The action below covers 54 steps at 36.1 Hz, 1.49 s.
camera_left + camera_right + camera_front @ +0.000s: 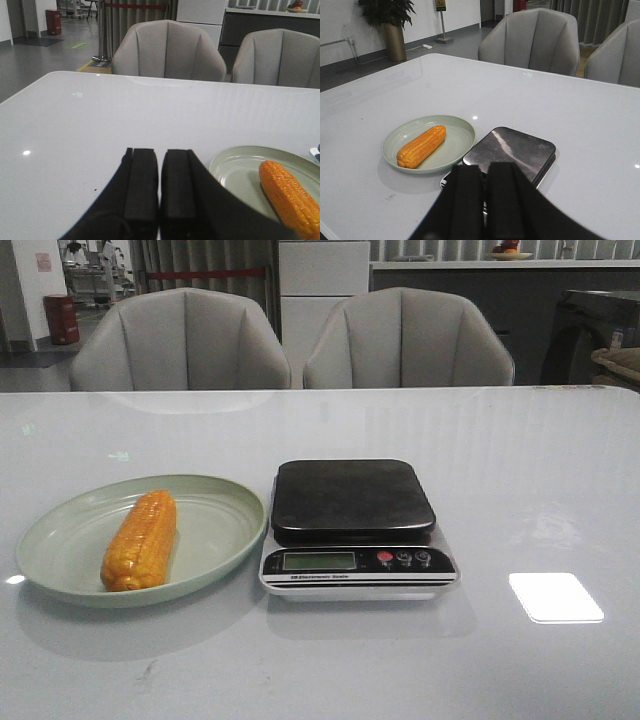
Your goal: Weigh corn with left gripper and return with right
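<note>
The orange-yellow corn (140, 539) lies lengthwise in the pale green plate (215, 540) at the front left of the table; it also shows in the left wrist view (290, 197) and the right wrist view (421, 145). A kitchen scale (353, 502) with a black platform and nothing on it stands just right of the plate, also in the right wrist view (512, 152). My left gripper (159, 155) is shut and empty, to the left of the plate (235, 170). My right gripper (484, 172) is shut and empty, short of the scale's near side. Neither gripper shows in the front view.
Two grey chairs (180, 340) (405, 338) stand behind the table's far edge. A bright light reflection (555, 597) lies on the glossy white table at the front right.
</note>
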Each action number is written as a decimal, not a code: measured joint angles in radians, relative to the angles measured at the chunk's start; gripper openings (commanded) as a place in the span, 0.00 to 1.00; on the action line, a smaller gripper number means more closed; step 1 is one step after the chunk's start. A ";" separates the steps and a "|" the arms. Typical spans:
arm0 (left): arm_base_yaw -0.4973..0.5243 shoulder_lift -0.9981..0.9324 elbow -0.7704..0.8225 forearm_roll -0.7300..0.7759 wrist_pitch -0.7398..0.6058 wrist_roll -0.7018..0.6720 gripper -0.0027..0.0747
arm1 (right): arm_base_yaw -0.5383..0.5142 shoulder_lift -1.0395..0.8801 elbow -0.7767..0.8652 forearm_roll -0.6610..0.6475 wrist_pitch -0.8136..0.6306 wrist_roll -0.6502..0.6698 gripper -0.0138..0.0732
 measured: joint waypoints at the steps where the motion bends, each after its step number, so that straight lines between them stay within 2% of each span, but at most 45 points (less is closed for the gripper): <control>1: -0.003 0.000 0.000 0.002 0.000 0.000 0.18 | 0.000 0.000 0.000 0.000 0.000 0.000 0.37; 41: -0.014 0.000 0.000 0.002 -0.006 0.000 0.18 | -0.011 0.000 0.011 0.000 -0.007 0.000 0.37; 46: -0.014 0.000 0.000 0.002 -0.006 0.000 0.18 | -0.103 -0.007 0.029 0.000 -0.009 0.000 0.37; 54: -0.014 0.000 0.000 0.002 -0.008 0.000 0.18 | -0.404 -0.107 0.095 0.000 -0.030 0.000 0.37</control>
